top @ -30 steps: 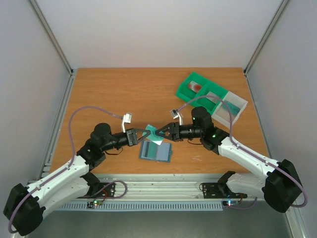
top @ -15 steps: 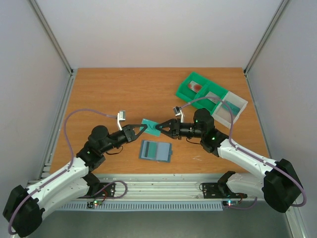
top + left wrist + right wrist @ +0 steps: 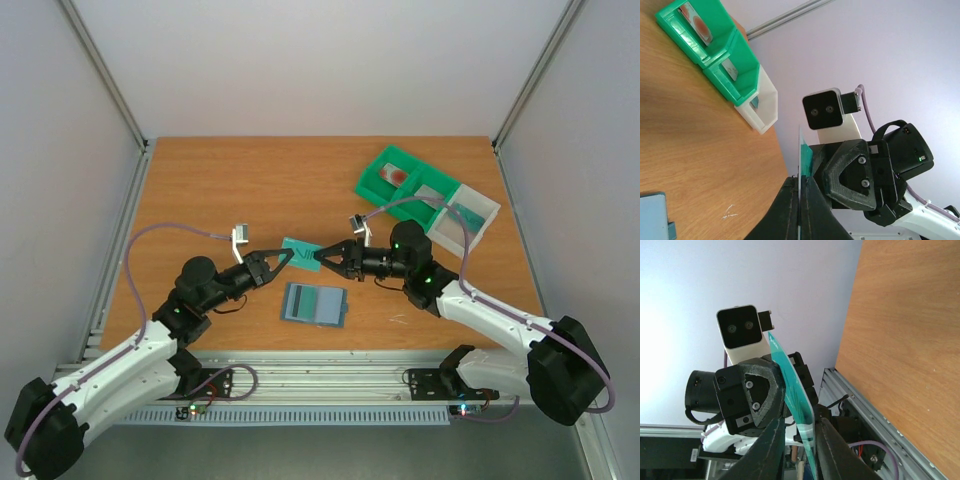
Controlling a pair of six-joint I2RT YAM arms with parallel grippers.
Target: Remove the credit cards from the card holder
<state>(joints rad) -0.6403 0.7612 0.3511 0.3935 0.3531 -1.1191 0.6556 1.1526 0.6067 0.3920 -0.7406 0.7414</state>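
A teal credit card (image 3: 302, 249) hangs in the air between my two grippers, above the table. My left gripper (image 3: 289, 255) is shut on its left end; the left wrist view shows the card (image 3: 807, 159) edge-on, pinched between the fingers of that gripper (image 3: 801, 182). My right gripper (image 3: 322, 257) straddles the other end. In the right wrist view the card (image 3: 790, 385) passes between the fingers of the right gripper (image 3: 800, 422), with a gap still showing on one side. The slate-blue card holder (image 3: 314, 304) lies open and flat on the table below, a dark teal strip showing in it.
A green bin (image 3: 371, 180) holding a reddish card (image 3: 392, 176) stands at the back right, joined to a white bin (image 3: 478, 208). Both bins show in the left wrist view, green (image 3: 715, 50) and white (image 3: 765, 107). A corner of the card holder (image 3: 652, 217) shows there too.
My left gripper has kept hold of the teal card in the air above the card holder. My right gripper has moved in onto the card's other end and its jaws have narrowed around it.
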